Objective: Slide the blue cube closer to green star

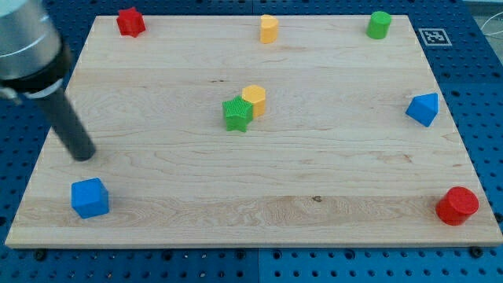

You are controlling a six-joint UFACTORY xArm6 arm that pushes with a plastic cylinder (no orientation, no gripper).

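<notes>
my tip [82, 155] is the end effector here, a plain dark rod with nothing to open or close, and it holds nothing. it rests on the wooden worktop [314, 181] near the view's left edge. the blue cube [89, 197] sits just below my tip, a little to the view's right, close by but not touching it. far from my tip toward the view's right and a bit higher up is the green star [236, 114], in the middle of the worktop. a yellow block [255, 100] touches the star on its upper right side. up from my tip, at the view's top left corner, is a red star-like block [130, 21]. farther along the top edge stand a yellow cylinder-like block [269, 28] and a green cylinder [379, 24]. way over at the view's right edge is a blue block [424, 108], and below it, in the bottom right corner, is a red cylinder [457, 206].
</notes>
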